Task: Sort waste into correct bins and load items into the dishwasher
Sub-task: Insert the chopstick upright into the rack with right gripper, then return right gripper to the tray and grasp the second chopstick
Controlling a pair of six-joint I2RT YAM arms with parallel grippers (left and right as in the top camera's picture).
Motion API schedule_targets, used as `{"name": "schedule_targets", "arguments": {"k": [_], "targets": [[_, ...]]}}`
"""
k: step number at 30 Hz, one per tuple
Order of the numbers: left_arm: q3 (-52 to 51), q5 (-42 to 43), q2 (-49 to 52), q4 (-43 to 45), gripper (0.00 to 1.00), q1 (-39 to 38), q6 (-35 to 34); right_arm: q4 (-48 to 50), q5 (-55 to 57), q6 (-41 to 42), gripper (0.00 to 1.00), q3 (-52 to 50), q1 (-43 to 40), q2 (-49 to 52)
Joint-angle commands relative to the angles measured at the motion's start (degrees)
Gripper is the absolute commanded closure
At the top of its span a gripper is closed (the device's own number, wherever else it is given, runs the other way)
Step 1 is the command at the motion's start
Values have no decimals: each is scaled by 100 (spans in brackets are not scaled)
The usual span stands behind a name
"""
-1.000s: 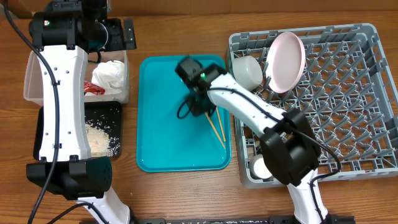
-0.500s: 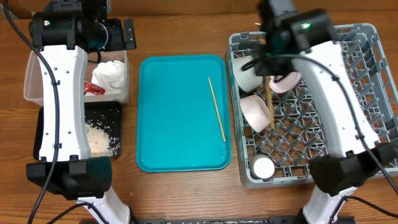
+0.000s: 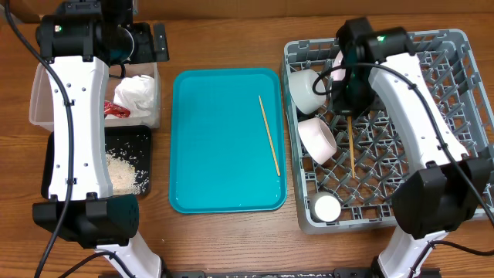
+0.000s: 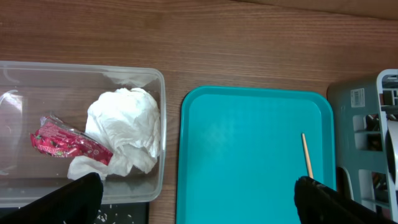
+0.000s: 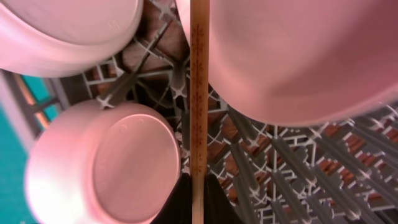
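A teal tray (image 3: 201, 154) lies mid-counter (image 3: 231, 31) with one chopstick (image 3: 268, 145) on its right side. Over the grey rack (image 3: 463, 154), the right gripper (image 3: 349, 110) sits at the upper end of a second chopstick (image 3: 351, 153), which lies just right of a pink bowl (image 3: 316, 139) and below a white bowl (image 3: 307, 89). A small white cup (image 3: 326, 207) stands in the rack's lower left corner. At left, a clear tub (image 3: 37, 93) holds a napkin (image 3: 137, 91) and a red wrapper (image 3: 116, 110). A black tray (image 3: 133, 139) holds rice (image 3: 123, 171).

Teal tray (image 3: 224, 154); grey lattice rack (image 3: 448, 93); red wrapper (image 4: 59, 144); white napkin (image 4: 124, 134); tan chopstick (image 5: 199, 93).
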Motion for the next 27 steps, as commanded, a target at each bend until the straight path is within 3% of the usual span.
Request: {"name": "schedule_targets", "arguments": {"k": [1, 9, 17, 22, 27], "targets": [[-17, -13, -24, 2, 0, -28, -57, 173, 63, -282, 92, -223, 7, -44], [-17, -13, -24, 4, 0, -28, -57, 262, 122, -387, 63, -122, 9, -72], [-17, -13, -24, 2, 0, -28, -57, 264, -544, -636, 58, 946, 210, -72], [-17, -13, -24, 4, 0, -28, -57, 798, -977, -647, 48, 1237, 933, -66], [-17, -13, -24, 4, 0, -28, -57, 1268, -782, -527, 48, 1113, 1635, 247]]}}
